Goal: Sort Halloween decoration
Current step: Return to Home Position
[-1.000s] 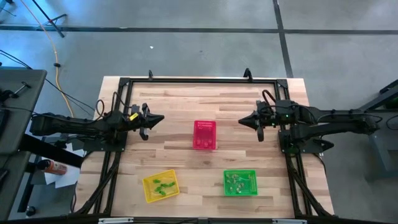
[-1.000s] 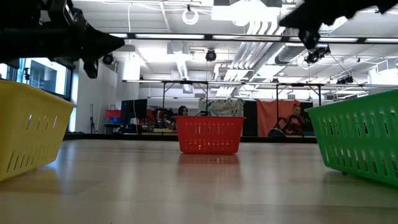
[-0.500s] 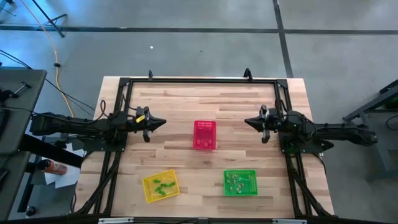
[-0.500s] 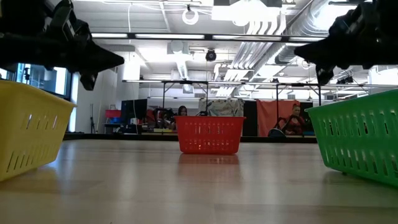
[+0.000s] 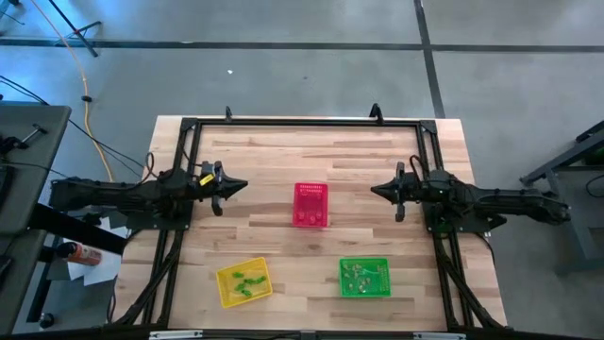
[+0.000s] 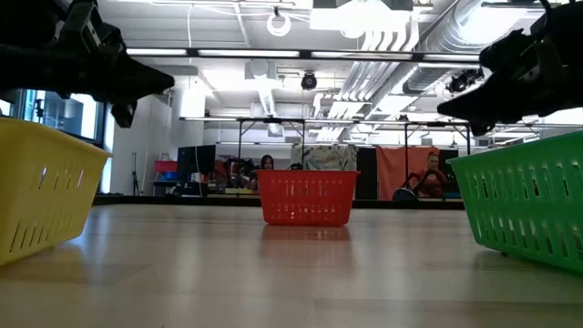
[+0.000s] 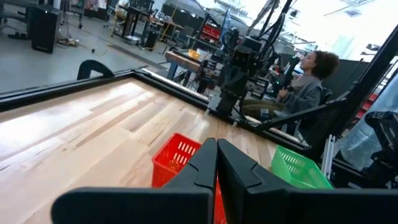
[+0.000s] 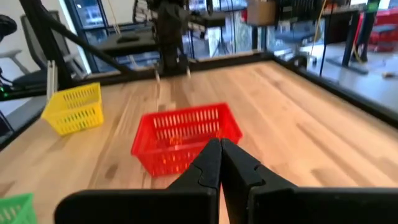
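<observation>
Green trinkets [image 5: 245, 281] lie in the yellow basket [image 5: 243, 281] at the near left. Pale trinkets [image 5: 362, 275] lie in the green basket [image 5: 364, 277] at the near right. Orange-red trinkets [image 5: 308, 218] lie in the pink-red basket [image 5: 310, 204] at the table's middle. My left gripper [image 5: 243, 185] hovers left of the pink-red basket, shut and empty; its fingers [image 7: 214, 163] point at that basket. My right gripper [image 5: 375, 190] hovers right of it, shut and empty [image 8: 219, 155].
A black frame [image 5: 302, 122] runs along the table's far edge and down both sides. Bare wood lies between the three baskets. People sit in the room beyond the table [image 6: 430, 175]. The pink-red basket also shows in the low view [image 6: 306, 197].
My right gripper has drawn back a little toward the table's right edge and come down. My left gripper has shifted out toward the pink-red basket and back again, ending near where it was. Both have stayed shut. The baskets have not moved.
</observation>
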`<state>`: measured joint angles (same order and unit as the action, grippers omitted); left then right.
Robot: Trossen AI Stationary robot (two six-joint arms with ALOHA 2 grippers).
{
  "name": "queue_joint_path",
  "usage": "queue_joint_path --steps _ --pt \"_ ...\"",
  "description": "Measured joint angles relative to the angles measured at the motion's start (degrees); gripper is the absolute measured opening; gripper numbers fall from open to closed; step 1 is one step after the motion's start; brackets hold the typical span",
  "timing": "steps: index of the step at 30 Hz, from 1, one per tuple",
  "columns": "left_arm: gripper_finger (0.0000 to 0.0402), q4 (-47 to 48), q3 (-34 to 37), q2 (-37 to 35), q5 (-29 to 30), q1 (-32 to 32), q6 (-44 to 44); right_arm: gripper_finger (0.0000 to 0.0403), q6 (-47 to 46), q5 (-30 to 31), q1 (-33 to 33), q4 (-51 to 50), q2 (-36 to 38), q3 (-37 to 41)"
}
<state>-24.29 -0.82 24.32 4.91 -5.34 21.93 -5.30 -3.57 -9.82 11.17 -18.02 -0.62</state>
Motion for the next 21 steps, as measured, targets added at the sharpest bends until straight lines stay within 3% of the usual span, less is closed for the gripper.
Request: queue_joint_path --steps 7,13,19,21 --pt "0.0001 23.23 -0.02 -13.5 -0.03 0.0 0.02 0.0 -2.32 -0.01 0.18 -4.8 0.24 -0.02" --pt "0.0001 23.75 0.11 -16.57 -4.28 -1.05 -0.02 0.0 -2.21 0.08 1.34 -10.41 6.45 -0.09" --pt "0.0001 23.75 0.09 -21.74 -4.25 -1.97 -0.01 0.0 -2.2 0.3 1.64 -10.12 18.09 -0.08" --pt "0.0001 23.66 0.09 -24.02 -4.28 -2.21 -0.02 0.0 -2.19 0.26 1.46 -7.58 17.98 -0.06"
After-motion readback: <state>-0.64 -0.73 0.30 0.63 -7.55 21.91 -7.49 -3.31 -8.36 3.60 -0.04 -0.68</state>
